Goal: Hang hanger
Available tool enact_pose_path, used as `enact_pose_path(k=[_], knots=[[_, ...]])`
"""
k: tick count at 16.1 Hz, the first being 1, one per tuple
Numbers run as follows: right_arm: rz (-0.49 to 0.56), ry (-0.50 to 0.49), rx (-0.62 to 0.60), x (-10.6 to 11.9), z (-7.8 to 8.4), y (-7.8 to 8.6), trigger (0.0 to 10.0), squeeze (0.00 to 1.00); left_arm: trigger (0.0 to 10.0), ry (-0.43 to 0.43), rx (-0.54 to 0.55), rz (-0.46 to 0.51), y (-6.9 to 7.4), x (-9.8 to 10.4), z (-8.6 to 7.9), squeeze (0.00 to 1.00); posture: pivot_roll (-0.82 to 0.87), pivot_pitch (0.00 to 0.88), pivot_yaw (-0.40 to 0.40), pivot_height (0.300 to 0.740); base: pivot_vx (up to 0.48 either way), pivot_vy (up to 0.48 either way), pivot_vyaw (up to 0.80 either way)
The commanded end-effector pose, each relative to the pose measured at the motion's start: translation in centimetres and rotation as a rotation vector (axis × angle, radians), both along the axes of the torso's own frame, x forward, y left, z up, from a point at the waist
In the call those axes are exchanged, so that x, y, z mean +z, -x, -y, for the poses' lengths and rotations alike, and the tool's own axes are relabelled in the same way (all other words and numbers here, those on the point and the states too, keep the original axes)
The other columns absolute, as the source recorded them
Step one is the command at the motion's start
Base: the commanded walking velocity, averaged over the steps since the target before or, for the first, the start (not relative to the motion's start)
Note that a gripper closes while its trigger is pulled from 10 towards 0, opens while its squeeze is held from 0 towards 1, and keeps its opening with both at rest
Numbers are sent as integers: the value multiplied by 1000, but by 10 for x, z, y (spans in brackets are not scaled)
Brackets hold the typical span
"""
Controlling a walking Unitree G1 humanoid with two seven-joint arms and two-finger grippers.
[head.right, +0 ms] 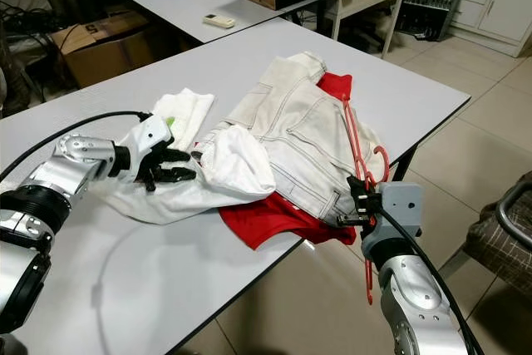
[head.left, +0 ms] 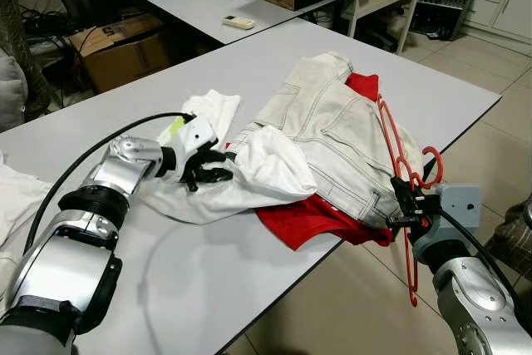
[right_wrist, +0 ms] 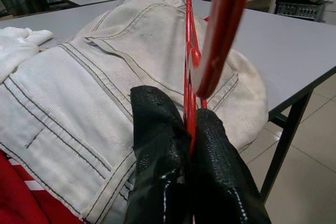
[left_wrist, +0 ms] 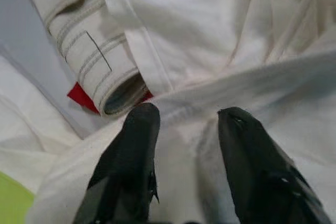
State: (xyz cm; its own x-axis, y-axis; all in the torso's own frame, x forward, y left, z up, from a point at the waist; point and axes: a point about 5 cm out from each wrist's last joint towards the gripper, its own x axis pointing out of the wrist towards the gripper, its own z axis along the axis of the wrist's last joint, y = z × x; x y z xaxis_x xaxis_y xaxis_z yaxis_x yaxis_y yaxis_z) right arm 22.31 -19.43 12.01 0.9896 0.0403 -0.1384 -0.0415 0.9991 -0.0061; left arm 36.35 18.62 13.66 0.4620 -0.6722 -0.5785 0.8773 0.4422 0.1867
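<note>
1. Left gripper [head.left: 218, 167] sits at about 9 o'clock of the clothes pile, on the table [head.left: 249, 72]. Its fingers [left_wrist: 131, 156] are apart, tips pressed down on a white shirt [head.left: 266, 168] with cloth bunched between them. Nothing is clamped; it touches fabric and no more.
2. The pile, left to right: a white cloth [head.left: 212, 110] at 10 o'clock, then the white shirt, then pale jeans [head.left: 332, 135] over a red garment [head.left: 312, 218] that pokes out at 6 o'clock and at 12 o'clock.
3. Hanger [head.left: 397, 143] is red thin plastic. It lies along the 3 o'clock edge of the pile, against the jeans, with its hook [head.left: 432, 165] off the table edge and its lower end hanging below table level.
4. Handling, my guess: light, stiff but a bit springy, smooth, so it may pivot in a 2-finger pinch. Thin bars could snap if twisted hard. It may also snag the jeans on lift-off.
5. Best hold, by my reading: on the neck just below the hook, or on the straight bar close to it, so the hook stays free for the rail.
6. Right gripper [head.left: 404, 202] is at 4 o'clock of the pile, just past the table edge. Its fingers [right_wrist: 157, 145] are together, clamped on a thin bar of the hanger, which runs up between them.
</note>
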Motion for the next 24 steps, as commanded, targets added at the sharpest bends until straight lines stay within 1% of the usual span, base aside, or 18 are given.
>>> enact_pose_path(k=[1, 5, 8, 9, 11, 13, 14, 15, 17, 18, 19, 20, 21, 22, 23, 24], knots=[[-1, -2, 21, 1, -3, -1, 10000, 0, 0, -45, -33, -22, 3, -5, -3, 0, -239, 0, 110, 719, 0, 0, 0], [-3, -1, 28, 1, -4, -1, 10000, 0, 0, -113, -58, -25, 7, -14, -2, 0, -241, 0, 106, 719, 0, 0, 0], [-4, -1, 29, 1, -4, -2, 10000, 0, 0, -109, -52, -10, 6, -14, -1, 0, -240, 0, 105, 719, 0, 0, 0], [-6, -1, 28, 0, -4, -1, 10000, 0, 0, -84, -26, 29, 3, -11, 1, 0, -241, 0, 108, 719, 0, 0, 0], [-8, -5, 23, -1, -4, 0, 10000, 0, 0, -25, 58, 96, -3, -4, 0, 0, -241, 0, 115, 719, 0, 0, 0], [-9, -6, 20, -1, -5, 0, 10000, 0, 0, 4, 85, 120, -4, -2, 0, 0, -241, 0, 116, 719, 0, 0, 0], [-9, -7, 20, -1, -4, 0, 10000, 0, 0, 49, 119, 156, -7, 2, 2, 0, -239, 0, 115, 719, 0, 0, 0], [-9, -7, 20, -1, -4, 0, 10000, 0, 0, 62, 128, 165, -8, 3, 3, 0, -239, 0, 115, 719, 0, 0, 0], [-8, -6, 22, -1, -4, -1, 10000, 0, 0, 142, 169, 234, -15, 17, 7, 0, -236, 0, 112, 719, 0, 0, 0], [-7, -5, 22, -1, -4, -2, 10000, 0, 0, 210, 185, 266, -18, 27, 9, 0, -237, 0, 112, 719, 0, 0, 0], [-6, -6, 21, 0, -4, -2, 10000, 0, 0, 303, 169, 312, -20, 41, 13, 0, -238, 0, 113, 719, 0, 0, 0], [-6, -5, 21, -1, -4, -2, 10000, 0, 0, 306, 153, 303, -20, 41, 13, 0, -238, 0, 113, 719, 0, 0, 0], [-6, -5, 20, 0, -4, -1, 10000, 0, 0, 271, 101, 253, -17, 36, 13, 0, -238, 0, 113, 719, 0, 0, 0], [-7, -5, 19, -1, -3, -1, 10000, 0, 0, 154, 5, 200, -9, 24, 11, 0, -238, 0, 113, 719, 0, 0, 0], [-8, -5, 17, -1, -3, -1, 10000, 0, 10000, -1, -93, 202, -2, 14, 6, 0, -237, 0, 113, 719, 0, 0, 0], [-8, -5, 16, -1, -3, -1, 10000, 0, 10000, -15, -210, 195, 5, 14, 7, 0, -239, 0, 114, 719, 0, 0, 0]])
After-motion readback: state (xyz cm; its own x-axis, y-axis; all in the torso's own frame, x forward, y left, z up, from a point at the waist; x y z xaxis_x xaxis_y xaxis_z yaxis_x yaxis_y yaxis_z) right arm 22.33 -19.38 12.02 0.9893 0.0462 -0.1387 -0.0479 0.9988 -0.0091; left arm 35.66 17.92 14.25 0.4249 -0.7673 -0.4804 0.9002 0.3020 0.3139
